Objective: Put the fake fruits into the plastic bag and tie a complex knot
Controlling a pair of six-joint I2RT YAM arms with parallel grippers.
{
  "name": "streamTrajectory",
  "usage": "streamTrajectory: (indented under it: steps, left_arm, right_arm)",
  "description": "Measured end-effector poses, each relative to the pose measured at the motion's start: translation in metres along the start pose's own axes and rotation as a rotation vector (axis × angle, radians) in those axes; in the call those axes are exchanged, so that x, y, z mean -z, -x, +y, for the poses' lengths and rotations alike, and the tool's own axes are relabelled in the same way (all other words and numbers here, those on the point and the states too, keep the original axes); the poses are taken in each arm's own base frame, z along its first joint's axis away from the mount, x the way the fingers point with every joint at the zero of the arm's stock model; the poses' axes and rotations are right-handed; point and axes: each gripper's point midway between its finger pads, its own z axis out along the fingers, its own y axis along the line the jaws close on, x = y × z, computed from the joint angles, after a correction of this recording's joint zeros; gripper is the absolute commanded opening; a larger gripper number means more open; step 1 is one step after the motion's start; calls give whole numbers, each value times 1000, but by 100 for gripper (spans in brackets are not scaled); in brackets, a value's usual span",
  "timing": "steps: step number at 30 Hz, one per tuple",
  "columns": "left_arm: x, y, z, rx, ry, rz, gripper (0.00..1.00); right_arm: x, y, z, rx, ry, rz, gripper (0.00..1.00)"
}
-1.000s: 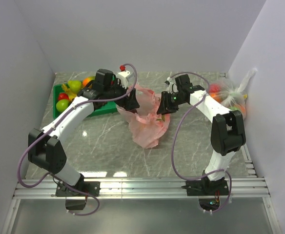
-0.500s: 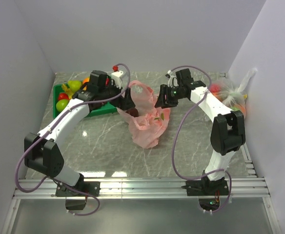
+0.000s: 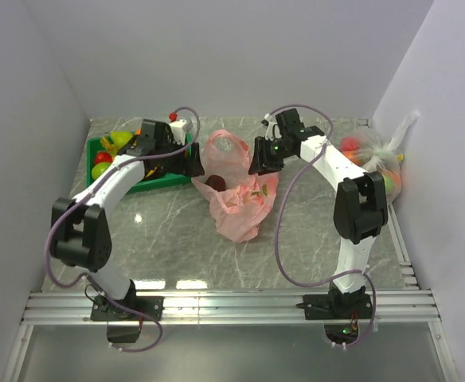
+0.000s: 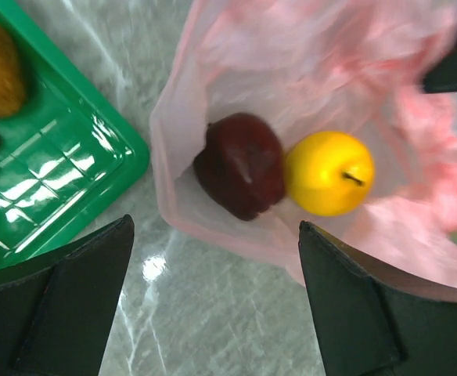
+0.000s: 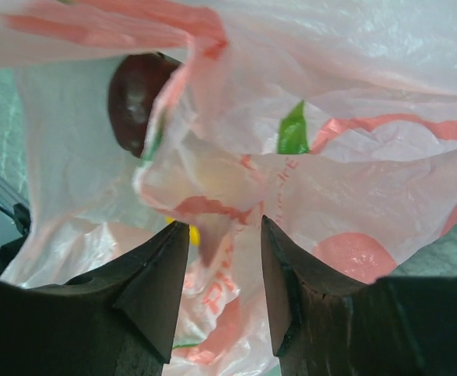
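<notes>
left hand [image 4: 214,227]: fingers wide apart | right hand [image 5: 222,227]: fingers partly apart | both pointing down

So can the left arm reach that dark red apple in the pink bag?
Probably yes. The left arm hangs just left of the dark red apple, jaws wide open, and the mouth of the pink bag gapes, so nothing covers it.

One pink plastic bag [image 3: 236,208]. Inside bag, two fruits: one dark red apple [image 4: 240,164], one yellow apple [image 4: 329,172]. Left of bag, one green tray [image 3: 169,180]; at least four fruits countable there from above: one red fruit [image 3: 103,157], one yellow-green pear [image 3: 121,140], one green fruit, one yellow fruit, rest partly hidden. Right of bag, one clear bag [image 3: 374,155] of fruit, count unreadable.
</notes>
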Motion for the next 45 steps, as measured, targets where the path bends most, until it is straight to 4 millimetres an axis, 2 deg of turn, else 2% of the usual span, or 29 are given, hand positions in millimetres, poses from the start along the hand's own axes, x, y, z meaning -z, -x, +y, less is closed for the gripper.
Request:
streamTrajectory:
  steps: [3,5,6,7,8,9,10,14,17,20,22,24,26,27,29,30,31,32,33,34,36,39,42,45]
  left_arm:
    - [-23,-21,14,34,19,74,83]
    - [-36,-35,22,59,32,117,73]
    - [-42,-41,25,73,35,138,54]
    - [-46,-46,27,88,36,152,44]
    - [-49,-50,28,98,37,164,32]
    - [-50,-51,29,104,38,169,9]
    - [-49,-52,28,112,35,173,0]
    - [-32,-29,14,88,1,115,0]
    - [4,5,-8,38,-29,6,0]
    - [53,39,-35,-40,-55,-135,0]
    - [74,51,-48,-78,-67,-193,0]
    - [81,54,-54,-95,-80,-209,0]
    - [72,47,-53,-88,-92,-183,8]
    - [63,39,-51,-80,-96,-156,21]
    - [46,23,-44,-59,-96,-94,36]
    - [38,15,-40,-47,-96,-63,52]
    - [31,10,-38,-38,-95,-40,59]
    - [28,7,-36,-37,-94,-29,66]
    - [27,6,-35,-35,-91,-22,78]
    - [27,6,-33,-38,-86,-22,83]
    - [33,16,-29,-49,-77,-46,92]
    - [51,50,-10,-114,-31,-126,97]
    - [73,95,20,-243,64,-220,98]
    - [78,119,50,-386,157,-241,99]
  right_arm:
    - [-3,-4,-2,-8,-7,20,46]
    - [-4,-4,0,-4,-6,25,34]
    - [-4,-4,2,0,-4,25,27]
    - [-3,-2,3,5,-3,24,12]
    - [-3,-1,3,11,-3,24,6]
    - [-2,-1,4,12,-3,24,0]
    - [-1,0,5,13,-3,24,0]
    - [4,1,3,12,-4,29,0]
    - [17,5,-6,-5,-15,15,0]
    - [42,15,-16,-14,-27,-35,0]
    - [60,22,-18,-12,-32,-77,0]
    - [71,26,-13,-1,-21,-102,0]
    - [75,26,-2,23,-3,-109,0]
    - [75,24,3,37,5,-105,0]
    - [71,20,11,59,17,-93,0]
    - [69,18,15,67,21,-86,0]
    - [67,15,18,74,25,-77,0]
    - [66,14,20,80,29,-72,0]
    - [66,13,22,83,32,-70,0]
    - [65,13,22,84,33,-69,0]
    - [65,13,21,84,31,-70,0]
    - [64,13,21,83,28,-70,0]
    - [61,13,19,80,27,-65,0]
    - [56,11,15,72,23,-51,0]
